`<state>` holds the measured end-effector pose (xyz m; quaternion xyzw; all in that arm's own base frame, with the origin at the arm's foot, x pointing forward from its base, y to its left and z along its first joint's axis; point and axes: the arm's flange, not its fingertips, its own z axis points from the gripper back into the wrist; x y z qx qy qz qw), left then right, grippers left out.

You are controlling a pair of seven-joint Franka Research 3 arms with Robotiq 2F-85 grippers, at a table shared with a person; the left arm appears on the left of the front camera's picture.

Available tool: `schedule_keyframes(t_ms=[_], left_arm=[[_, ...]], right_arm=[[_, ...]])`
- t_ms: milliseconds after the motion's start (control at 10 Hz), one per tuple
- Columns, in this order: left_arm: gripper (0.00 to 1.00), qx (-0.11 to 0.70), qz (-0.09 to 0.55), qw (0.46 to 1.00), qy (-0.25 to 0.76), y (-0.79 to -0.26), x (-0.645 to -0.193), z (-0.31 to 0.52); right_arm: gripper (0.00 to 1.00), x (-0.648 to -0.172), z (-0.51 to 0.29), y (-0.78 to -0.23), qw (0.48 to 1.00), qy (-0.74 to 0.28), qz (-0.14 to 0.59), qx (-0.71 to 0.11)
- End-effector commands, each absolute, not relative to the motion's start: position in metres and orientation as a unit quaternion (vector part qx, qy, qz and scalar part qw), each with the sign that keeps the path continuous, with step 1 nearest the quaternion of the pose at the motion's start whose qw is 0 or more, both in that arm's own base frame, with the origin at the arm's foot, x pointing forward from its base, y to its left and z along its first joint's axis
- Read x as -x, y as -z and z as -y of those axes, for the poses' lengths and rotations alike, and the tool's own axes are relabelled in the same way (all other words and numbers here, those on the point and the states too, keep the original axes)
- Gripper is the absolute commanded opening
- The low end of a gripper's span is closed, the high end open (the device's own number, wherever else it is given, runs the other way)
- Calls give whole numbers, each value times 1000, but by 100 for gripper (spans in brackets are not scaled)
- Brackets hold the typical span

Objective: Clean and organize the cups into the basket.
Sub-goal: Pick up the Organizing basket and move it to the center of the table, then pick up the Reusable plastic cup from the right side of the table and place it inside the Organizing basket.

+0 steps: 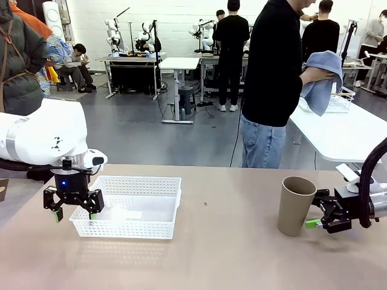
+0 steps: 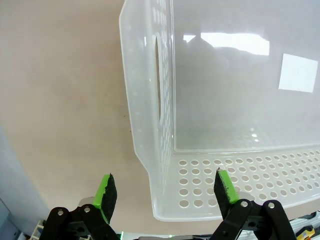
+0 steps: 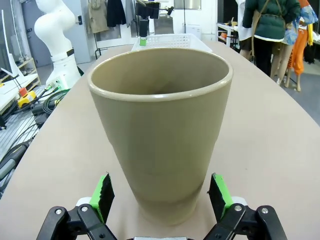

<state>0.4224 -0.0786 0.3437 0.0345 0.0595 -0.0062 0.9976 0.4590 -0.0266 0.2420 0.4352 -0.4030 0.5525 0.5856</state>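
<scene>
Tools spread apart: left tool (image 1: 74, 211) over basket (image 1: 151, 181) corner rim; right tool (image 1: 316, 211) just short of upright cup (image 1: 295, 205), pads (image 3: 218, 195) clear.

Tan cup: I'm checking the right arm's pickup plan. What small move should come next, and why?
Probably ease the right gripper forward around the tan cup. The cup stands upright on the table with its base just ahead of the open jaws, and a gap shows at each side, so nothing is gripped yet.

Upright cup (image 1: 295, 204), apparently at right hand (image 1: 315, 219)
</scene>
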Motion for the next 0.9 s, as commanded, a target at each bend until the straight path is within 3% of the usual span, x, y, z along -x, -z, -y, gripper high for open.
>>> schedule_keyframes(t_ms=[0,800], left_arm=[[100,-57,-60,996,10,-333,-418,84],[100,-63,-33,997,-1,-323,-417,86]], right_arm=[[100,-472,17,-238,584,-544,411,-441],[100,-489,-11,-237,567,-543,416,-459]])
